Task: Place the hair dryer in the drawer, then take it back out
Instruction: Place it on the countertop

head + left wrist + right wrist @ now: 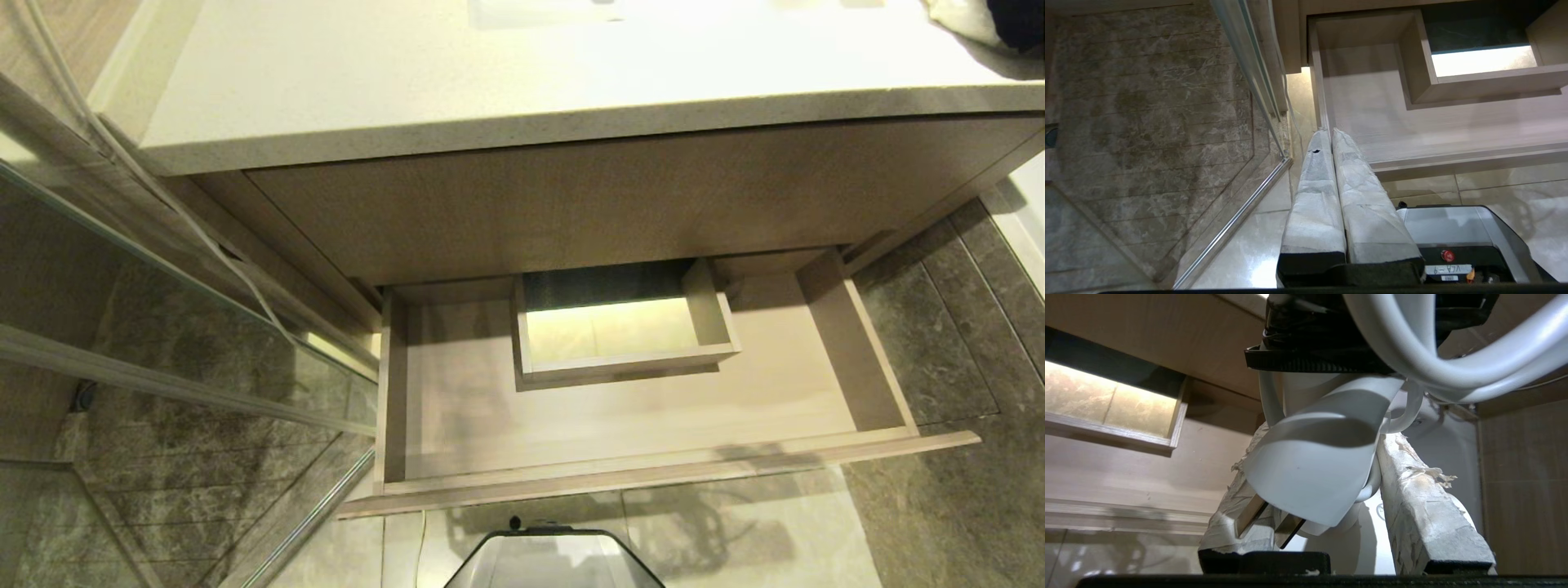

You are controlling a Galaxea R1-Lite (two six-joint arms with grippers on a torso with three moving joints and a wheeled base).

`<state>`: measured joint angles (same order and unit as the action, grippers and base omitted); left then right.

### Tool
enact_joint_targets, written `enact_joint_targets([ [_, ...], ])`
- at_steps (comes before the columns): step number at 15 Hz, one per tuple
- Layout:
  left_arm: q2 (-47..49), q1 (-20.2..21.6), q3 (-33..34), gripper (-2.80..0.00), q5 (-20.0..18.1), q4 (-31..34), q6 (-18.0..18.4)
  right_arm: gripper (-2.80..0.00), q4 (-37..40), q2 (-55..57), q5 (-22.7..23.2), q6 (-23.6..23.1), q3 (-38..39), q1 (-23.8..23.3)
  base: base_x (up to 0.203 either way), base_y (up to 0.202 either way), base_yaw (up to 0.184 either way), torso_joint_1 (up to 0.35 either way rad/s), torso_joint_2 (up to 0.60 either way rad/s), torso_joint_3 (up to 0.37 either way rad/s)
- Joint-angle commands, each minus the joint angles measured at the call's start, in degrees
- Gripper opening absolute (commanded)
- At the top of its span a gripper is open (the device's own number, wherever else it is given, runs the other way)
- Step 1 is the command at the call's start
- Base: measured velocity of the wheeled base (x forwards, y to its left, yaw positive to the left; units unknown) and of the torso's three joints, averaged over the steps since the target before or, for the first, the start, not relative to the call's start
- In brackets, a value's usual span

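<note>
Drawer (637,408) stands pulled out and bare from the head view, nothing inside. Left gripper (1327,132) hangs pinched together, idle beside the front. Right gripper (1327,465) clamps the hair dryer (1310,473), cord (1453,355) looped, not yet lowered in.

- The left gripper (1330,132) has two long fingers (1314,196) wrapped in white tape, with black bases.
- The right gripper (1327,477) has fingers (1425,506) in frayed white tape, also on black bases.
- The base (1457,228) is silver-grey, with a red button (1447,256) and a white label (1448,269).
</note>
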<state>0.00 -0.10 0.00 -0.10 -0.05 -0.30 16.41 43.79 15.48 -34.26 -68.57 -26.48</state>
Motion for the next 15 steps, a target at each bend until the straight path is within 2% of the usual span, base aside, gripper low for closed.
enact_joint_targets([
  [1,0.0,0.0,0.0,-2.8,0.0,0.0,0.0,-2.8,0.6,2.6,0.1,-0.2,-1.9,0.0,0.0,0.0,0.0,0.32,-0.61,-0.29],
  [4,0.0,0.0,0.1,-2.8,0.0,0.0,0.0,-2.8,0.5,3.6,0.1,-0.3,-2.3,0.1,0.0,0.0,0.0,0.284,-0.53,-0.254],
  [8,0.0,0.0,0.0,-2.8,0.0,0.0,0.0,-2.8,0.3,3.7,0.2,-0.8,-1.9,0.2,0.0,0.0,0.0,0.166,-0.31,-0.151],
  [11,0.0,0.0,0.1,-2.8,0.0,0.0,0.0,-2.8,0.4,3.6,0.2,-1.8,-1.9,0.2,0.0,0.0,0.0,0.04,-0.02,0.023],
  [15,0.0,0.0,0.0,-2.8,0.0,0.0,0.0,-2.8,0.3,4.0,0.1,-2.1,-1.9,0.3,0.0,0.0,0.0,0.22,0.0,0.22],
])
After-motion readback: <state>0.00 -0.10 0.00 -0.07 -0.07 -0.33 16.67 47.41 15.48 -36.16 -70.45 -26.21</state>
